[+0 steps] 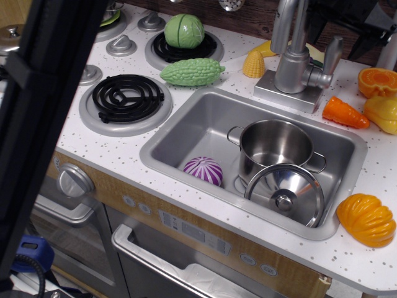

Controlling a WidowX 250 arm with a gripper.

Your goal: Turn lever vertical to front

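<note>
The lever point(334, 54) is a flat silver-grey paddle standing nearly upright and leaning slightly right. A short stub joins it to the right side of the faucet's cylindrical body point(291, 69), behind the sink. My gripper point(345, 28) is black and sits at the top right edge, above and behind the lever, not touching it. Its dark fingers point(367, 38) are spread apart with nothing between them. Much of the gripper is cut off by the frame's top edge.
The sink point(186, 133) holds a steel pot point(275, 144), its lid point(285, 194) and a purple ball point(203, 170). Toy vegetables lie around: orange carrot point(345, 113), yellow corn point(253, 63), green gourd point(192, 71), green cabbage point(184, 30), yellow pepper point(366, 219). A black beam point(43, 118) blocks the left.
</note>
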